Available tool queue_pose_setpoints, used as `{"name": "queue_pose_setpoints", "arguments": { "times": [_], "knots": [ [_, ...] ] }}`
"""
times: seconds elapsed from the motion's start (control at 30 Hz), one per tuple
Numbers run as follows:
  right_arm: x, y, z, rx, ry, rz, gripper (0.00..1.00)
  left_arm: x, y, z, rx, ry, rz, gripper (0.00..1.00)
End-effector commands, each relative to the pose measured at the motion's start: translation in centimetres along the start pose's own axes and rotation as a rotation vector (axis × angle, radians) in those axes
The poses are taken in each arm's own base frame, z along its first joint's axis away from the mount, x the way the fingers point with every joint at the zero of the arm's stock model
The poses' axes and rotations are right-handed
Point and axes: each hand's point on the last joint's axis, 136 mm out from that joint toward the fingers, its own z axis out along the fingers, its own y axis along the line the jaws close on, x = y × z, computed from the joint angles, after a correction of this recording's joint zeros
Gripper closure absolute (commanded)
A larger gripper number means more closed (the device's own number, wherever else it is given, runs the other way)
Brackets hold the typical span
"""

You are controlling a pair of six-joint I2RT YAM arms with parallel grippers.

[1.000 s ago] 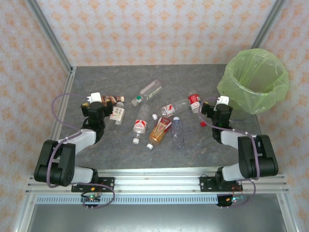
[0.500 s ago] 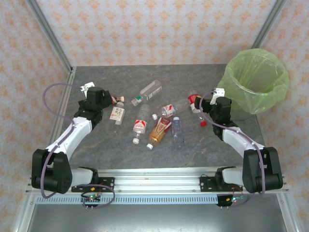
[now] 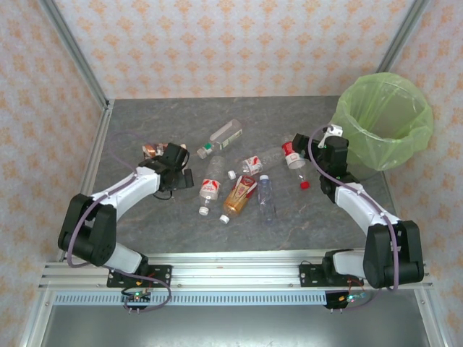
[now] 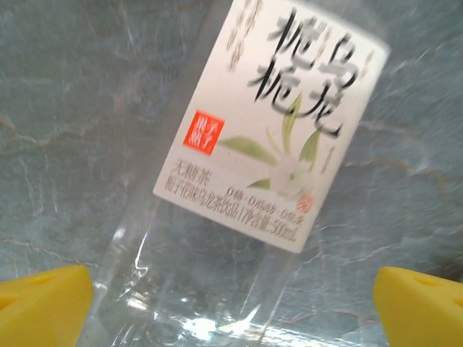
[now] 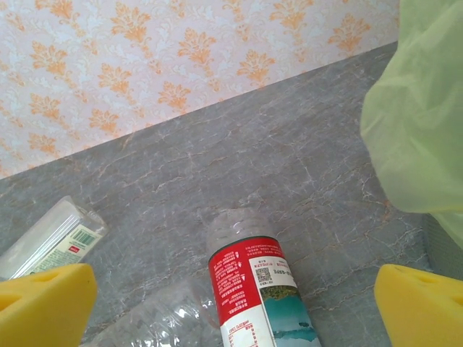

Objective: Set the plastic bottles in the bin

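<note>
Top external: plastic bottles (image 3: 239, 194) outside bin (image 3: 414, 142); left gripper (image 4: 231, 303), right gripper (image 5: 235, 303) wide.

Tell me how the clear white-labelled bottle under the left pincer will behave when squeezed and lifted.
The white-labelled bottle looks empty, with the table showing through it, so it is probably light. Its glossy clear wall may buckle or slip between the pads of the open left pincer. Lying on its side, it could roll if nudged.
</note>
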Motion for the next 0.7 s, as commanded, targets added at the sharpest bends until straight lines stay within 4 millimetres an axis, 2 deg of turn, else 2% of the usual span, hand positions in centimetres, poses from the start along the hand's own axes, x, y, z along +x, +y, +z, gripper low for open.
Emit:
{"name": "queue_pose_setpoints", "arguments": {
  "times": [0.0,0.37,0.67],
  "knots": [
    [0.6,-0.4,0.1,0.018,0.008,0.013,0.01,1.9,1.0,1.2,-0.056,0.071,0.05,0.0],
    [1.2,-0.6,-0.1,0.027,0.029,0.016,0.01,2.6,0.0,2.4,-0.038,0.078,0.142,0.0],
    [1.5,-0.4,0.0,0.032,0.088,0.025,0.01,2.5,-0.4,3.0,-0.037,0.065,0.135,0.07]
  ]
}}
